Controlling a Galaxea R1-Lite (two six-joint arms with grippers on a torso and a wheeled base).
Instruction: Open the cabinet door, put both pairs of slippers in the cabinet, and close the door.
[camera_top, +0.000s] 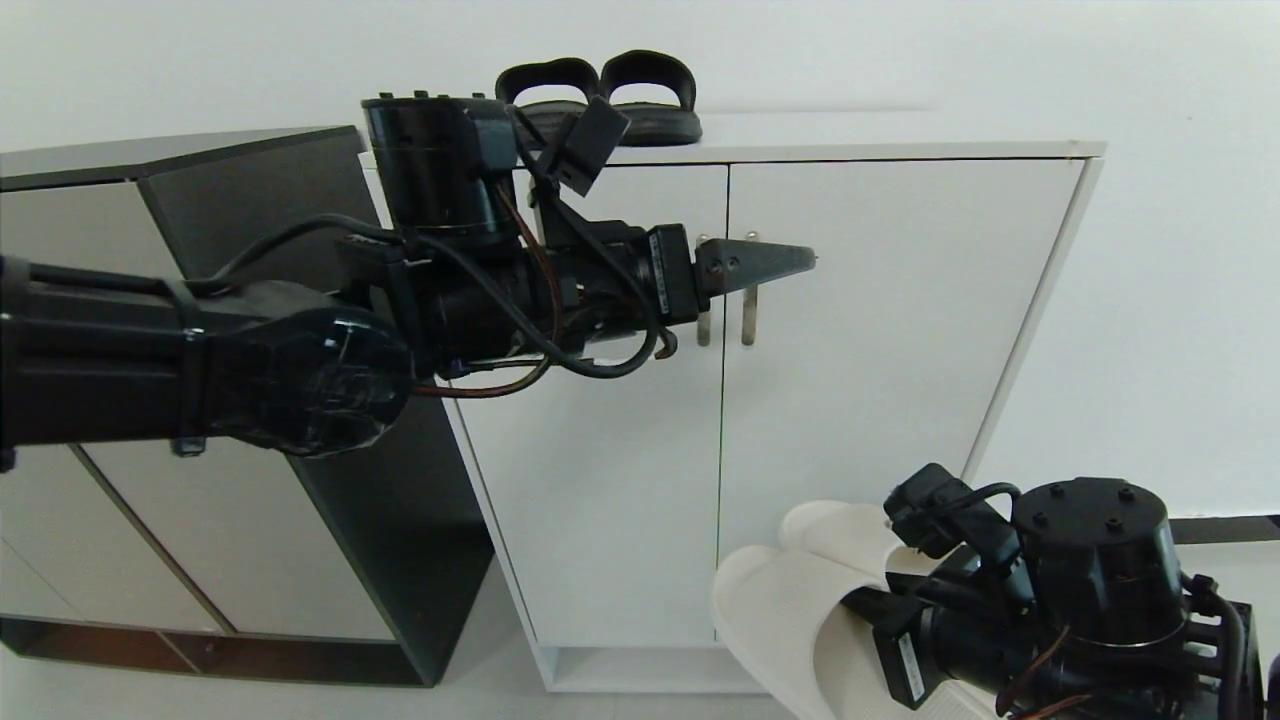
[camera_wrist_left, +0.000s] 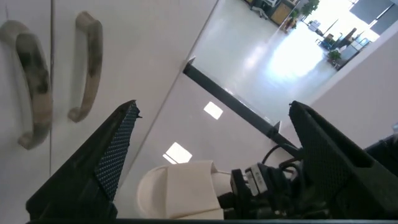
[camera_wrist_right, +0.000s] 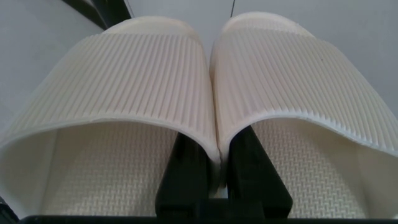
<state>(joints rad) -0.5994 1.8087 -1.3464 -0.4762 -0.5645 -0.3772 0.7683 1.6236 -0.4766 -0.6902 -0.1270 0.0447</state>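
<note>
The white cabinet (camera_top: 860, 330) has both doors shut, with two metal handles (camera_top: 748, 315) (camera_wrist_left: 87, 68) at the middle seam. My left gripper (camera_top: 808, 261) (camera_wrist_left: 212, 107) hovers just in front of those handles, open and holding nothing. A pair of black slippers (camera_top: 600, 95) rests on the cabinet top. Low in front of the right door, my right gripper (camera_top: 880, 615) (camera_wrist_right: 214, 171) is shut on a pair of white slippers (camera_top: 790, 600) (camera_wrist_right: 149, 81) (camera_wrist_left: 180, 190), pinching their inner walls together.
A dark grey cabinet (camera_top: 250, 200) stands against the white cabinet's left side. A white wall lies behind and to the right, with light floor (camera_top: 500, 690) below. My left arm (camera_top: 200, 370) stretches across the dark cabinet's front.
</note>
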